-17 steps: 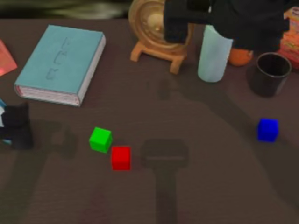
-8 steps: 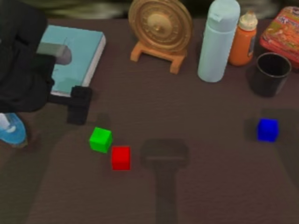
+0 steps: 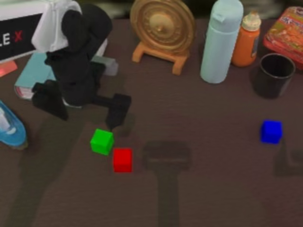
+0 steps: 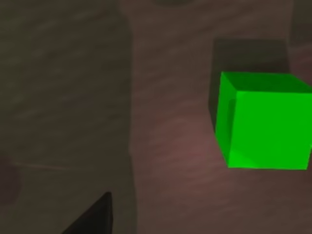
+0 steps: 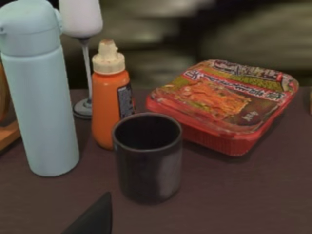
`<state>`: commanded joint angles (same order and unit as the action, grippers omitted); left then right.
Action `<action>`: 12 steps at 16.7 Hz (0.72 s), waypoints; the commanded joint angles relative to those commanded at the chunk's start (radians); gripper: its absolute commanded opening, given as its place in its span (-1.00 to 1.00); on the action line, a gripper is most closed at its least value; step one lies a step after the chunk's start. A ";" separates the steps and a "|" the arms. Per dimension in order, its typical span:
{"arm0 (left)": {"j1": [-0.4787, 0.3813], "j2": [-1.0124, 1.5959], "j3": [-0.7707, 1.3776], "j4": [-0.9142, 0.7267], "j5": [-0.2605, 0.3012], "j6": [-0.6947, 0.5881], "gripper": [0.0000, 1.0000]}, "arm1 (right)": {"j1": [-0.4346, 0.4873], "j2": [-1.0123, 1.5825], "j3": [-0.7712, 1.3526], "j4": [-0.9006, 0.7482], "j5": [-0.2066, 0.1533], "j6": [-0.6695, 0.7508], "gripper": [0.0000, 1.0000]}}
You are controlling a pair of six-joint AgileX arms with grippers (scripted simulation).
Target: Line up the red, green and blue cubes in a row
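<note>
Nearest me on the table [image 3: 213, 189], the red cube [image 3: 122, 159] sits left of centre, with the green cube [image 3: 102, 141] just beside it, up and to the left, corners close. I cannot tell whether those two touch. The blue cube [image 3: 271, 131] lies well apart from them, near the right edge.

My left gripper [image 3: 83, 105] hangs above the table just behind the green cube, fingers spread wide with one dark fingertip [image 3: 117, 109] close above that cube; it grips nothing. In the left wrist view the green cube [image 4: 263, 122] sits at the right edge of the frame beside bare tabletop.

Farther back stand a teal book [image 3: 33, 75] under my left arm, a gold disc on a stand [image 3: 162, 23], a pale bottle [image 3: 219, 40], an orange bottle [image 3: 247, 40], a black cup [image 3: 274, 73] and a red food tray [image 3: 287, 33].

My right gripper is out of the top view, and I cannot tell how its fingers stand.
</note>
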<state>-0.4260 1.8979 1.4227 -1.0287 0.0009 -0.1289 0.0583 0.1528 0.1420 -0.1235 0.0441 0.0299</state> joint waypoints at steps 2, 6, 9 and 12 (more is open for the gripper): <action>-0.015 0.064 0.055 -0.033 0.000 -0.005 1.00 | -0.029 -0.087 -0.083 0.072 -0.025 -0.019 1.00; -0.026 0.106 0.095 -0.055 0.001 -0.008 1.00 | -0.048 -0.153 -0.142 0.124 -0.044 -0.030 1.00; -0.026 0.106 0.095 -0.055 0.001 -0.008 1.00 | -0.048 -0.153 -0.142 0.124 -0.044 -0.030 1.00; -0.024 0.119 0.091 -0.041 0.001 -0.007 1.00 | -0.048 -0.153 -0.142 0.124 -0.044 -0.030 1.00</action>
<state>-0.4503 2.0166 1.5133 -1.0700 0.0016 -0.1363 0.0100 0.0000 0.0000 0.0000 0.0000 0.0000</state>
